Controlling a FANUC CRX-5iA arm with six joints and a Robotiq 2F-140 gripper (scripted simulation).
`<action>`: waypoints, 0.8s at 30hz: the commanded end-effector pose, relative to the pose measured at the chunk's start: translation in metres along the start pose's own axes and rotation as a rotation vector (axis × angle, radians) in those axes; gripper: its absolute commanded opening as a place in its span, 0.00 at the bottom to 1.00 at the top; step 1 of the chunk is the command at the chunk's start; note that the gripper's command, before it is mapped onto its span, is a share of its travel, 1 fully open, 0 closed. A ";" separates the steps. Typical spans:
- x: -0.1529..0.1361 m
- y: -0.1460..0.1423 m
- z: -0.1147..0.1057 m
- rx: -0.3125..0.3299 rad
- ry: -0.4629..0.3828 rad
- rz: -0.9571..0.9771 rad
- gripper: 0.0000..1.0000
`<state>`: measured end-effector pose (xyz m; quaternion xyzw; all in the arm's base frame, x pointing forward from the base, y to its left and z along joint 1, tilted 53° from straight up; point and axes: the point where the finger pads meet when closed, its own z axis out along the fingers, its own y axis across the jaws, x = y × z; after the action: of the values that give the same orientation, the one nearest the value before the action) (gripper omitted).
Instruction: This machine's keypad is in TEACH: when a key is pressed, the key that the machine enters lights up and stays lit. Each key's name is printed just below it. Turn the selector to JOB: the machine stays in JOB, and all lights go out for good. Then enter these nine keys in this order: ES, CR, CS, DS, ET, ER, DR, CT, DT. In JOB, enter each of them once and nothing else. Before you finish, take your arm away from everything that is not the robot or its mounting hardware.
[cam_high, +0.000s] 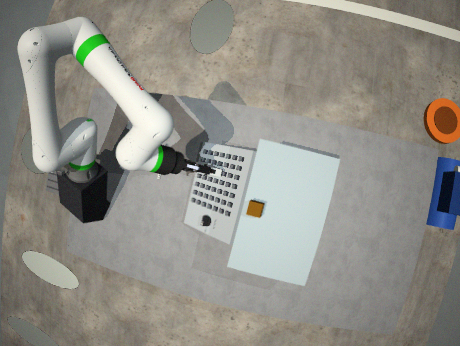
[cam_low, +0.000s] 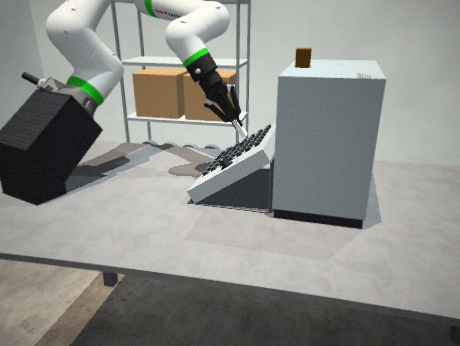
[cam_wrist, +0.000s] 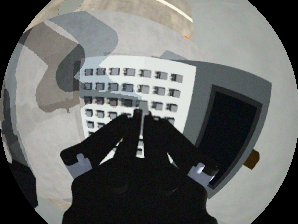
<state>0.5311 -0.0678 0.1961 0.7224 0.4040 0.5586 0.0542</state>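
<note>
The sloped white keypad panel (cam_high: 192, 212) (cam_low: 220, 184) (cam_wrist: 174, 98) leans against the front of the pale machine cabinet (cam_high: 285, 215) (cam_low: 325, 140). It carries several rows of dark keys (cam_high: 220, 187) (cam_low: 245, 142) (cam_wrist: 116, 90), none lit. The black selector knob (cam_high: 205, 220) (cam_low: 225, 161) sits at the panel's lower end. My gripper (cam_high: 216, 171) (cam_low: 242, 131) (cam_wrist: 143, 107) is shut on a thin pale stick. Its fingertips point down at a key in the upper rows, near the middle of the panel. I cannot tell whether the stick touches the key. The key names are too small to read.
A small brown block (cam_high: 255, 208) (cam_low: 303, 57) sits on top of the cabinet. A shelf rack with cardboard boxes (cam_low: 155, 92) stands behind the arm. An orange round object (cam_high: 444, 120) and a blue bin (cam_high: 445, 192) are far right, off the table.
</note>
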 end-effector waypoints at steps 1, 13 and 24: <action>0.000 0.000 0.005 -0.001 0.000 0.000 0.00; 0.000 0.000 0.010 -0.001 0.000 0.000 0.00; 0.000 0.000 0.010 -0.001 0.000 0.000 0.00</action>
<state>0.5395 -0.0642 0.1925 0.7224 0.4039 0.5586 0.0544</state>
